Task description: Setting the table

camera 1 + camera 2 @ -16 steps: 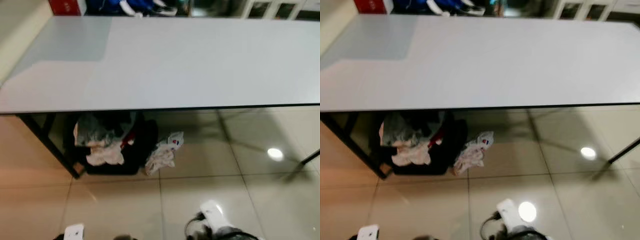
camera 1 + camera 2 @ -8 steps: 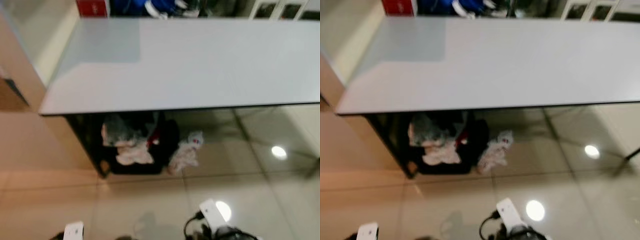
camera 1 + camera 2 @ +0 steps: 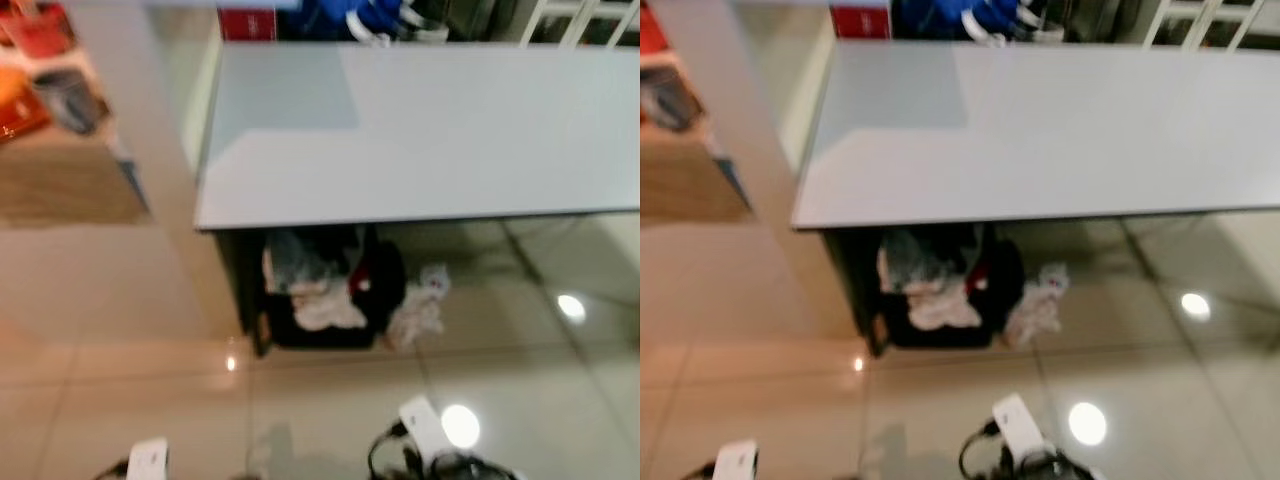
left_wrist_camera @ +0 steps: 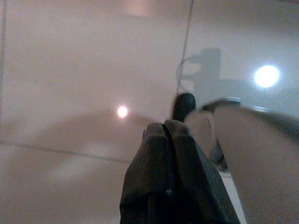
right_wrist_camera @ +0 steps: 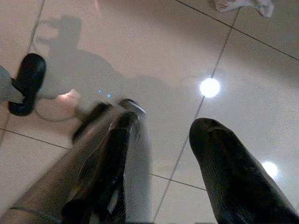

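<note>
A long pale grey table (image 3: 430, 130) stands ahead, its top bare, with its left end now in view. Both arms hang low over the shiny tiled floor. My left gripper (image 4: 163, 128) is shut, its two black fingers pressed together with nothing seen between them. In the right wrist view my right gripper (image 5: 166, 126) is open; its fingers (image 5: 224, 163) stand well apart over the tiles and hold nothing.
Under the table's left end sits a black bin (image 3: 330, 305) stuffed with cloths, with a crumpled white rag (image 3: 420, 312) beside it. A low shelf (image 3: 45, 70) with red and orange items stands at the far left. A red box (image 3: 247, 22) and blue items (image 3: 340, 15) lie behind the table.
The whole picture has slid rightward, so the camera has turned left. The table's left end and the shelf have come into view. Nothing on the floor or table has moved.
</note>
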Tool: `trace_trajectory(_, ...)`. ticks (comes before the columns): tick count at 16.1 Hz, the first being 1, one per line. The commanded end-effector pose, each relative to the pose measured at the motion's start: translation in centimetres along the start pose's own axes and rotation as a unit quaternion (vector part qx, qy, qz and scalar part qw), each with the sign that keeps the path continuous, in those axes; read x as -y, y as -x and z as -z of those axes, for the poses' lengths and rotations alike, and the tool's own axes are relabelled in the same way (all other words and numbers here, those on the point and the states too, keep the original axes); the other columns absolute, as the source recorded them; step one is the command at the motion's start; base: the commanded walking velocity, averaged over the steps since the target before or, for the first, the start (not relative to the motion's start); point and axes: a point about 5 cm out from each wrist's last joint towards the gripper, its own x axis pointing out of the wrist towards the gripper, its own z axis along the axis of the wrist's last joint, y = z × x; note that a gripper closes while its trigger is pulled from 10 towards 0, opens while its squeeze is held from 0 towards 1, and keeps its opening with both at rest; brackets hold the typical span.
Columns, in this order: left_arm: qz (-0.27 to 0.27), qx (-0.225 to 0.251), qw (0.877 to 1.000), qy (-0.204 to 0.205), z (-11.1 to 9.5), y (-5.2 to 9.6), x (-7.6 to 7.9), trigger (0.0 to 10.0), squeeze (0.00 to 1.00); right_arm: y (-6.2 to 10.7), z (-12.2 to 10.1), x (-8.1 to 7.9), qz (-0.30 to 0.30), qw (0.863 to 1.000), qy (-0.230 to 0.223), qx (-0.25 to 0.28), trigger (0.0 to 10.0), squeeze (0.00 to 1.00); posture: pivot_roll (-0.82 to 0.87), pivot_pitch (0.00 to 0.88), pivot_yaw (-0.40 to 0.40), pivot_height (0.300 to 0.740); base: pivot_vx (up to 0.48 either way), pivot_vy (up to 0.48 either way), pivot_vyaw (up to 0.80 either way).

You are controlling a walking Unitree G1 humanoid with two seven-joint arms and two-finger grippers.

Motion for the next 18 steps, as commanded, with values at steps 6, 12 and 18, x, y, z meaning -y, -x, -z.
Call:
trace_trajectory(6,0.014,0.007,1.0,0.002,-0.3,-0.1,0.8,10.0,0.0,0.2,0.8,1.1,0.013,1.0,0.006,-0.01,10.0,0.0,-0.07,0.046,-0.016,0.74,0.0,0.476,0.0)
trace_trajectory(12,0.056,0.115,0.987,-0.095,-5.7,-0.5,2.5,10.0,0.0,0.3,0.2,1.5,0.05,0.998,-0.01,0.039,10.0,0.0,-0.07,0.058,-0.018,0.74,0.0,0.476,0.0)
trace_trajectory(18,0.238,0.486,0.831,-0.131,-19.5,8.7,8.5,10.0,0.0,5.7,-17.9,8.6,0.04,0.896,-0.083,0.435,10.0,0.0,-0.07,0.058,-0.027,0.74,0.0,0.476,0.0)
